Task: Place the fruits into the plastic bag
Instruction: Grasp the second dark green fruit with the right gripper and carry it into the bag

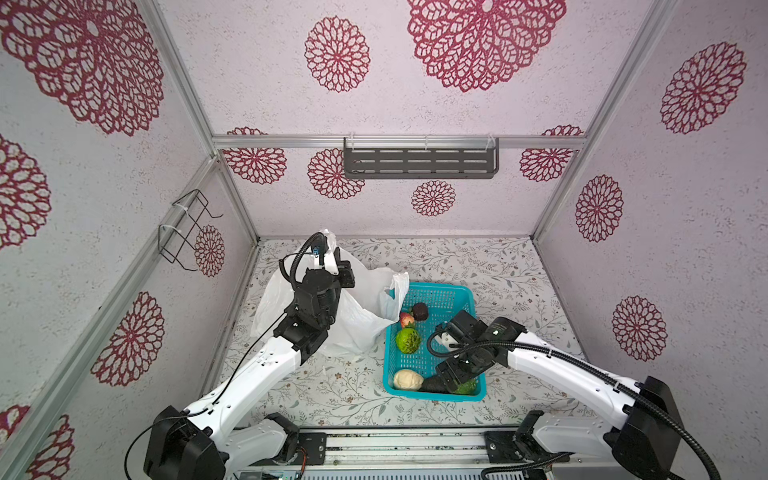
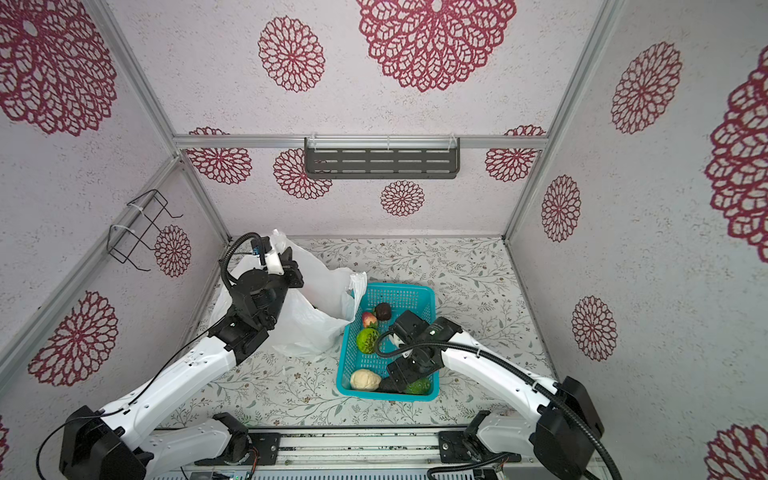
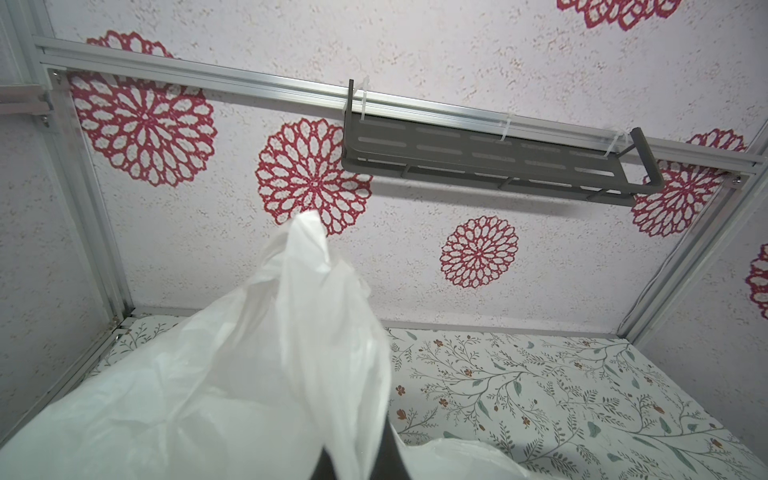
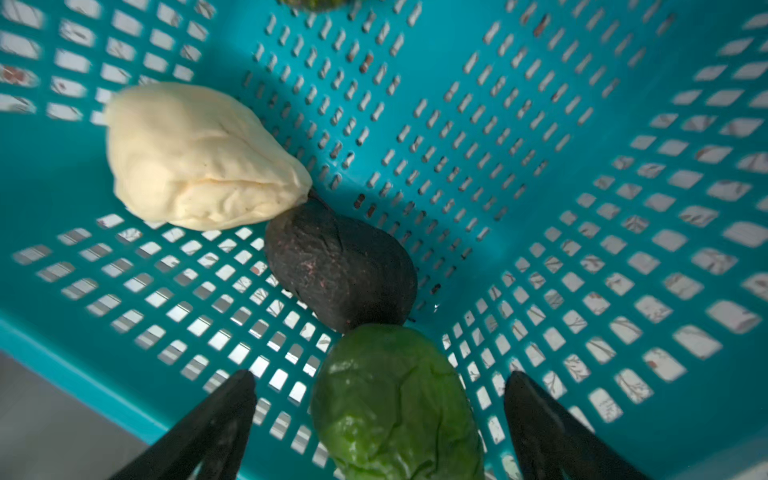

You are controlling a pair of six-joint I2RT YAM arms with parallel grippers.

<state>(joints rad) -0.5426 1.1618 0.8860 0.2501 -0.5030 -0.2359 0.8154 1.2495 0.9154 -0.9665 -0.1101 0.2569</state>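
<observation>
- right gripper: jaws wide apart, holding nothing, low inside the basket at its near-right corner.
- Key relation: the smooth green fruit lies right between the two fingers, neither clearly touching it. In the right wrist view its long axis runs along the fingers, so closing would pinch its short width. Looks like a straight close, then lift.
- Right arm is far nearer; the left is busy at the bag.
- In the way: avocado touches the green fruit's far end, cream lump touches the avocado beyond it. All three line up along the near wall. One finger is close to the near wall, the other close to the side wall, so there is little room to shift sideways.
- Other fruits in the basket, well apart from the gripper: bumpy green fruit mid-left, red fruit and dark round fruit by the far-left corner.
- left gripper: clamped on the bag, holding its top edge up; the fingers are mostly hidden by plastic.
- Bag sits just left of the basket, and one handle drapes over the basket's far-left corner. The mouth seems to open toward the basket.
- Cannot tell whether any fruit is inside the bag.
- Carry path, judged: up and left over the bumpy green fruit, clearing the basket rim and the hanging handle.
</observation>
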